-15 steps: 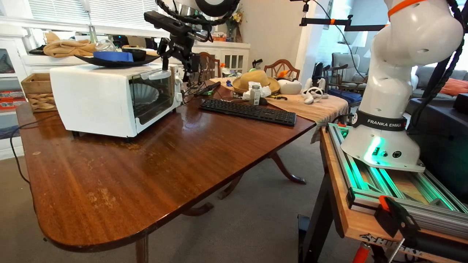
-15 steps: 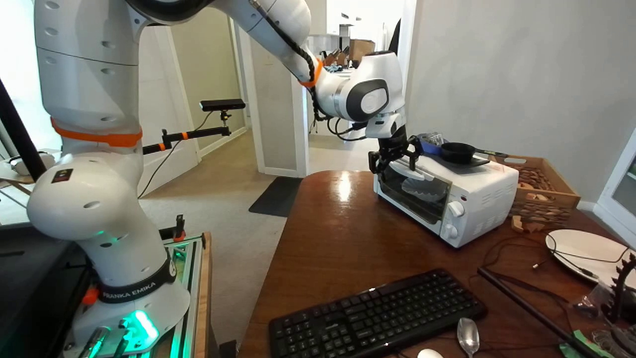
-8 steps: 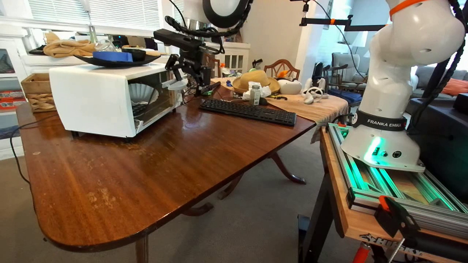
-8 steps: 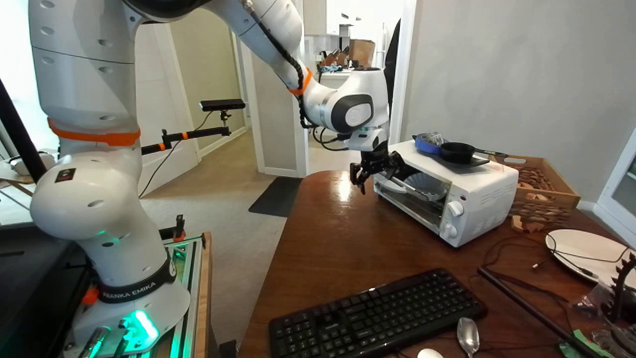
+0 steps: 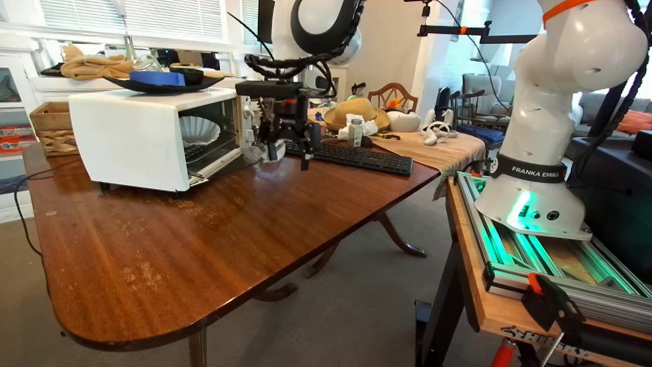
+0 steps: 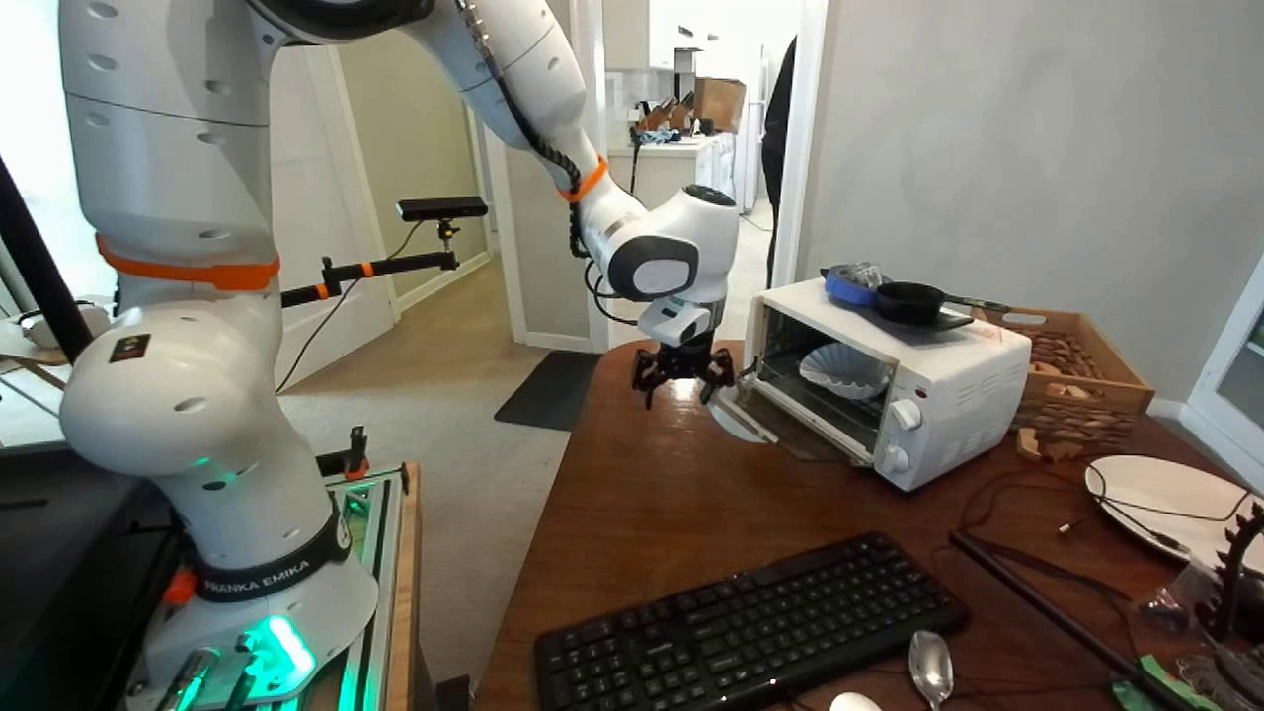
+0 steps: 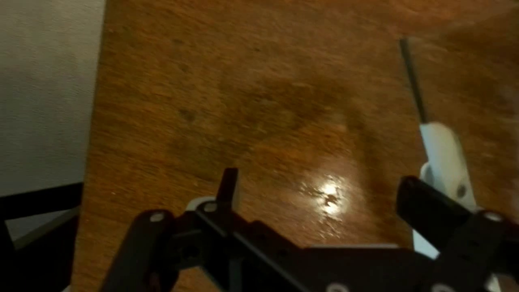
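My gripper [image 6: 677, 391] points down over the table beside a white toaster oven [image 6: 948, 380], its fingers wide apart with nothing between them. The oven's glass door hangs lowered at the front. The door's white handle [image 6: 743, 419] lies right by one finger; in the wrist view the right finger [image 7: 425, 205] overlaps part of the handle [image 7: 446, 158], and I cannot tell whether they touch. Inside the oven a pale fluted dish [image 5: 201, 130] stands tilted, visible in both exterior views. Bare wood shows between the fingertips in the wrist view.
A black tray [image 5: 163, 87] with a blue container [image 6: 851, 288] and small black pan [image 6: 910, 303] sits on the oven. Nearby are a wooden basket [image 6: 1091, 395], keyboard [image 6: 750, 632], white plate [image 6: 1165, 494] and spoon [image 6: 930, 667]. The table edge [image 7: 92, 121] runs along the wrist view's left.
The oven door has swung from nearly closed to lowered, baring the inside. My gripper has moved down and away from the oven front, staying near the handle, its fingers still apart.
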Motion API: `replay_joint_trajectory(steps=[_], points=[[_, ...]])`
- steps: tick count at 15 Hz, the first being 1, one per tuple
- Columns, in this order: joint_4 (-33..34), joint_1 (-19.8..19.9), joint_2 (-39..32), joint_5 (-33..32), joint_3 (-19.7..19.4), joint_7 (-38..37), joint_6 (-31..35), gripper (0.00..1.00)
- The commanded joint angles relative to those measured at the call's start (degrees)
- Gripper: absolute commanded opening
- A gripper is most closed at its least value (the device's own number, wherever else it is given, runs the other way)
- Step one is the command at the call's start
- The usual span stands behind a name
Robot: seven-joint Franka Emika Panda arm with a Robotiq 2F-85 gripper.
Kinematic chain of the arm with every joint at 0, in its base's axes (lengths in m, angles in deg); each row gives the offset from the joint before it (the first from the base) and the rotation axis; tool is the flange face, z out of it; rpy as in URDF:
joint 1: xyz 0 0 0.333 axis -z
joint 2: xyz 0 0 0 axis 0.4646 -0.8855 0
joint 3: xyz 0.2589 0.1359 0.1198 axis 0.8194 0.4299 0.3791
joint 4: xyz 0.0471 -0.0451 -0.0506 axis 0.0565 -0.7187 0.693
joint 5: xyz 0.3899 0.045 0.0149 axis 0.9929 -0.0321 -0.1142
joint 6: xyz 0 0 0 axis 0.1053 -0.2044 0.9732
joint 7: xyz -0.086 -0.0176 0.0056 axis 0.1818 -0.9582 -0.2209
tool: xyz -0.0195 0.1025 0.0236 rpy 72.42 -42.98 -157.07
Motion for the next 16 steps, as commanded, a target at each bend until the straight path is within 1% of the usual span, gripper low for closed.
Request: replay_joint_trajectory(steps=[1, 3, 4, 6, 8, 11, 13, 16], points=[[1.0, 0.5, -2.1, 10.2, 2.4, 7.0, -3.4, 1.0], [0.1, -1.1, -0.9, 9.3, 1.8, 6.9, -0.9, 1.0], [-0.4, -1.9, 0.1, 7.7, 1.4, 6.1, 0.2, 1.0], [-2.4, -3.7, 2.7, 1.9, 0.0, 4.9, 3.5, 1.0], [-4.1, -4.3, 5.4, -2.9, -0.6, 6.2, 4.9, 1.0], [-6.7, -4.0, 9.2, -10.3, -1.1, 9.3, 1.3, 1.0], [-8.7, -3.0, 11.9, -13.8, -1.2, 12.9, -1.1, 1.0], [-10.6, -1.5, 16.5, -18.8, -1.9, 19.2, -7.3, 1.0]])
